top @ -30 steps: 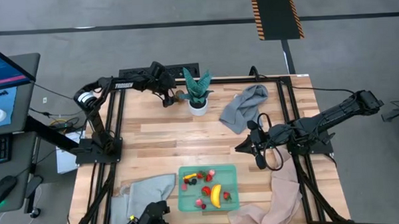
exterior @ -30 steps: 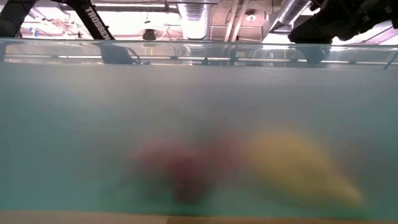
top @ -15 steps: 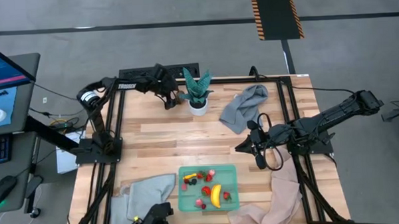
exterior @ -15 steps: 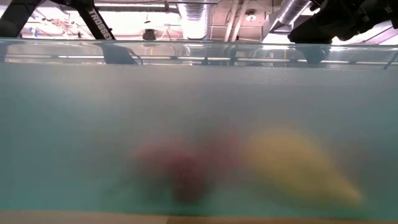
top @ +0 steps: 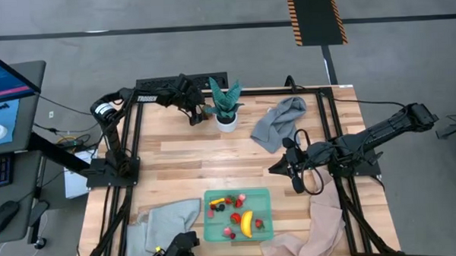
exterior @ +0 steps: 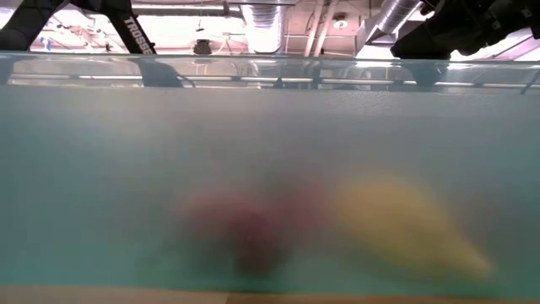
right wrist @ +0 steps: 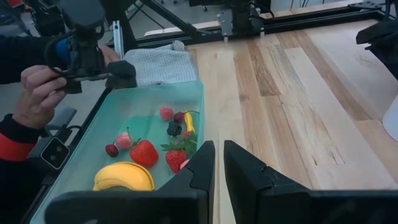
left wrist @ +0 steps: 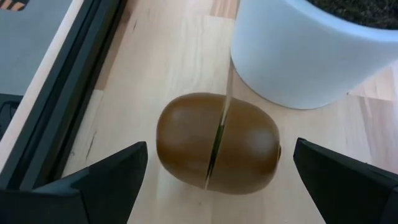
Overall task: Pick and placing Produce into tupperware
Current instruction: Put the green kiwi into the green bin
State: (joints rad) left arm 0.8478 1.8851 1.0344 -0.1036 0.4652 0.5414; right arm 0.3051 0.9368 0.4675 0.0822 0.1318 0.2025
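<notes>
Your left hand [top: 195, 114] sits at the far edge of the worktop [top: 184, 164], roughly 11 o'clock from the worktop's centre in the high view, just beside the potted plant [top: 226, 105]. In the left wrist view its fingers [left wrist: 102, 183] are spread wide, with the brown round piece [left wrist: 216, 142] lying on the wood between and ahead of them, untouched on either side. That piece shows a seam down its middle and lies just beside the plant's white pot [left wrist: 311, 50]; you cannot tell whether the two touch. Your right hand [top: 277, 169] hangs over the worktop at about 3 o'clock from centre, near the grey cloth [top: 277, 122]; in the right wrist view its fingers [right wrist: 199, 171] are nearly pressed together with only a narrow slit between them, pinching nothing. The tupperware [top: 238, 216] rests at 6 o'clock near the front edge and holds the banana [top: 247, 224], strawberries [top: 236, 217], dark berries [top: 219, 208] and small yellow and pink pieces. In the right wrist view a person's hand [right wrist: 40, 93] holds a dark device just beyond the tupperware's rim. The low view is filled by the tupperware wall [exterior: 270, 152], with blurred red and yellow shapes behind it.
</notes>
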